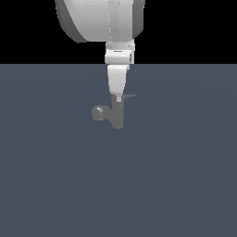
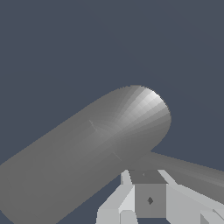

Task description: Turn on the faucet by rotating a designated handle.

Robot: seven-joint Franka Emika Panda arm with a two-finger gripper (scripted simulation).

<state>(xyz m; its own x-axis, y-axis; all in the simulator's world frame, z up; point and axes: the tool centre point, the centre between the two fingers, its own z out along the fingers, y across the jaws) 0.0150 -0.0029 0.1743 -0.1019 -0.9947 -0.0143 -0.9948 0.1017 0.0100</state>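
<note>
The faucet (image 1: 117,115) stands upright near the middle of the grey surface (image 1: 55,185), slightly toward its far edge, its stubby spout (image 1: 98,112) pointing to the exterior view's left. Its thin handle (image 1: 128,96) juts from the top toward the exterior view's right. The hand (image 1: 119,98) hangs directly over the faucet's top beside the handle; whether it is clenched or released cannot be told.

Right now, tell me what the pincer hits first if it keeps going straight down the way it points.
Most likely the faucet: the pincer points straight down at the top of its upright body, level with the handle. Whether it already touches is unclear.
</note>
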